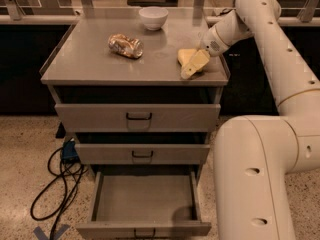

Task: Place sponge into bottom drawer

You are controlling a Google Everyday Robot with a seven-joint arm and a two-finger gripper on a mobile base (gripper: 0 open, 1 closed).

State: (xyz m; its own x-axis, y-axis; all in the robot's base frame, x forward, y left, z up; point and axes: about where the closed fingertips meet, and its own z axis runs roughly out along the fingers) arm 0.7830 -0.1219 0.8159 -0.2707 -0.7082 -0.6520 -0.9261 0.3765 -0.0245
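The pale-yellow sponge (185, 55) lies on the cabinet top (100, 59) near its right front corner. My gripper (193, 65) comes in from the right and reaches down over the sponge's right side, touching or just above it, with its tip near the top's front edge. The bottom drawer (145, 201) is pulled open at floor level; its grey tray holds nothing. The two drawers above it are shut.
A crushed shiny can (125, 45) lies mid-top and a white bowl (153, 17) stands at the back. My white arm (265, 49) and base (255, 179) fill the right side. Black cables (60, 184) lie on the floor left of the cabinet.
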